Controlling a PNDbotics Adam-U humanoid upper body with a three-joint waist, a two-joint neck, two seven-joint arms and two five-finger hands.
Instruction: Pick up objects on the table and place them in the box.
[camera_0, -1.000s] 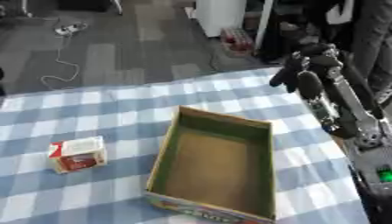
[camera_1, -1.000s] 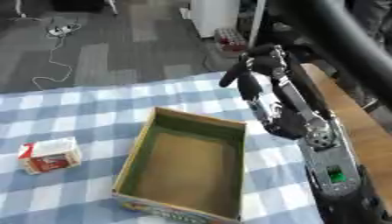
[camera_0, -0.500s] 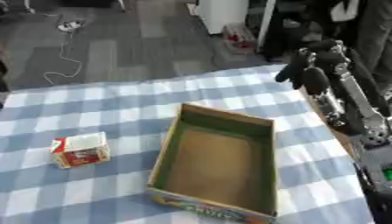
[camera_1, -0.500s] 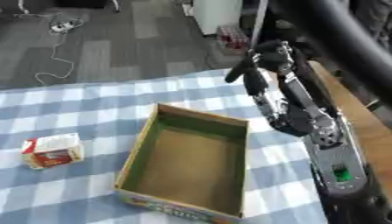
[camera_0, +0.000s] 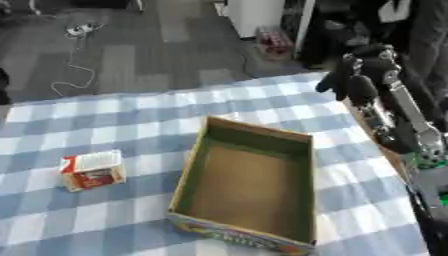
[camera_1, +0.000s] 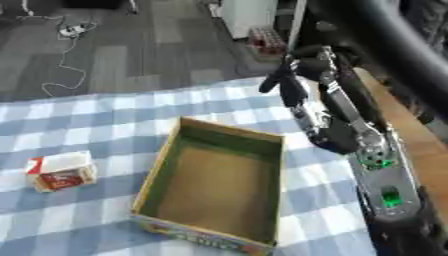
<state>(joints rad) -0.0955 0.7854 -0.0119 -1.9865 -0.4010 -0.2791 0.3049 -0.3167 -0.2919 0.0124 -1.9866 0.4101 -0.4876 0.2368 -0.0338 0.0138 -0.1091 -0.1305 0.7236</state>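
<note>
Box (camera_0: 248, 186) sits empty, carton (camera_0: 90, 170) outside it; right robot hand (camera_1: 293, 80) seemingly curled, holding nothing.

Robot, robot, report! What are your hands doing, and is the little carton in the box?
Right hand up past the box's far right corner, holding nothing. Left hand not in view. Carton on the cloth, left of the empty box. Nothing between them.

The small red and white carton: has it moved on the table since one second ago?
No. The carton lies left of the cardboard box, with the same gap; only the camera shifted.
</note>
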